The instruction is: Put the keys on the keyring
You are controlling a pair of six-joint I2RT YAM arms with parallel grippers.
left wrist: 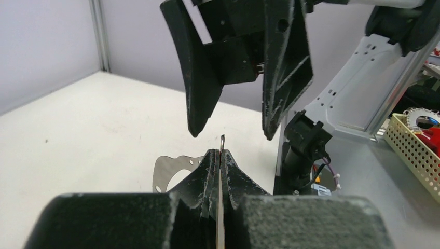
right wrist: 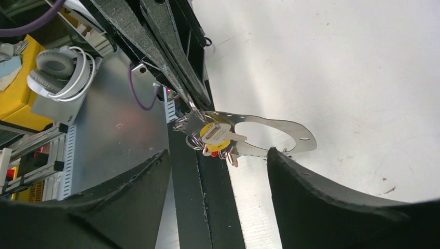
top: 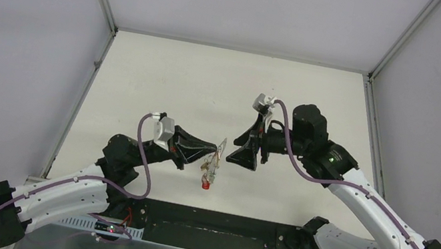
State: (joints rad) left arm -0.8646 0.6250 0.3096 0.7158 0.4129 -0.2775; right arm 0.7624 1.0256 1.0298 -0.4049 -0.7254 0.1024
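Observation:
My left gripper is shut on the keyring, a thin metal loop that the left wrist view shows edge-on, its tip poking out past the fingertips. Several keys hang bunched from it on small rings, with a yellow tag and a red tag showing. My right gripper faces the left one from the right, a short gap away. Its jaws stand wide apart and nothing lies between them.
A flat grey metal plate with a large cut-out hangs with the keys from the keyring, clear of the table. The black base rail runs along the near edge. A yellow basket and white headphones lie beyond the table.

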